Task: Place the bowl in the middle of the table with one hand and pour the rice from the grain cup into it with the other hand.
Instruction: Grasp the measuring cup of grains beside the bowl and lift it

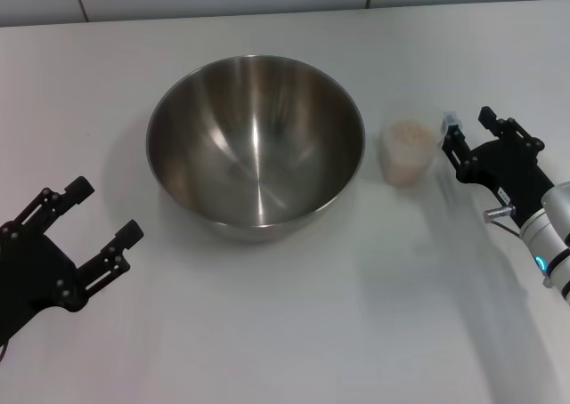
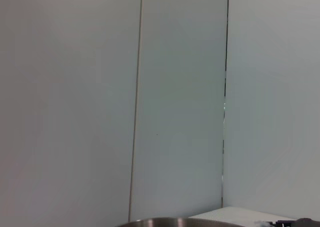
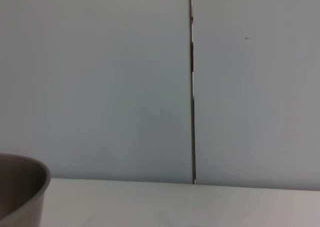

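From the head view we are seeing the bowl (image 1: pixel 256 148) sitting in the middle of the table (image 1: pixel 294 333). The grain cup (image 1: pixel 409 151) is standing just beside it on the right, with the rice (image 1: pixel 409 133) inside. Our left gripper (image 1: pixel 109 222) is waiting near the bowl with its fingers spread wide. Our right gripper (image 1: pixel 465 128) is reaching close to the cup, fingers spread too.

In the left wrist view, the bowl's rim (image 2: pixel 170 222) is peeking in under a wall.

In the right wrist view, the bowl's side (image 3: pixel 22 192) is showing on the table (image 3: pixel 175 204).
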You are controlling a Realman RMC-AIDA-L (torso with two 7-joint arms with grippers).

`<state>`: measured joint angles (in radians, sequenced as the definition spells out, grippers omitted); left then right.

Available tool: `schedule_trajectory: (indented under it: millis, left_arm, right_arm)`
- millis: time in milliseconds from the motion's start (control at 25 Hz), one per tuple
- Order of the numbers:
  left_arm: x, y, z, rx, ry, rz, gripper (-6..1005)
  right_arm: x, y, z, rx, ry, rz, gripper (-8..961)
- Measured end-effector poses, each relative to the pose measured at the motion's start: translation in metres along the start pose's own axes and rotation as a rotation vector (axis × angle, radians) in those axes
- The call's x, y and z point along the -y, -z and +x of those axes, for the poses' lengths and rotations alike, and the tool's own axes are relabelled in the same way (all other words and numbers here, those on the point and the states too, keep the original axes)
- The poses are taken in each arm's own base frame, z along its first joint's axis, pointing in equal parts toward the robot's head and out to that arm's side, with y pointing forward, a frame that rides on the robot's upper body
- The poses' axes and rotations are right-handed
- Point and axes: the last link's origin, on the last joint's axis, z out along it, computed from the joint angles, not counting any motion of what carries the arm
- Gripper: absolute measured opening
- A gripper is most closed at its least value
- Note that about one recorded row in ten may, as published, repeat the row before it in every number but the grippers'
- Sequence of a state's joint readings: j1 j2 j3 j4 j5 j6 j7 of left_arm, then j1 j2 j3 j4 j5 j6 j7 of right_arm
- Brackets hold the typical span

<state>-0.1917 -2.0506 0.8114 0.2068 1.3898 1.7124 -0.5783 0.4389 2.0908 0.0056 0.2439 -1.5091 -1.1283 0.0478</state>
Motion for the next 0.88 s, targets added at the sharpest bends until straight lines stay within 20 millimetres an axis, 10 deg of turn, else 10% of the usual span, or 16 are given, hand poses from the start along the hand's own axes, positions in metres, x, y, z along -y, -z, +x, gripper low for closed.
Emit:
schedule_trajectory:
  millis: [880]
  left_arm:
    - [0.0026,-0.0014,0.0017,-0.002,-0.009,-0.005,808]
  right_arm:
    - [-0.0036,-0.0027,-0.0029,0.013,-0.009,-0.007,11]
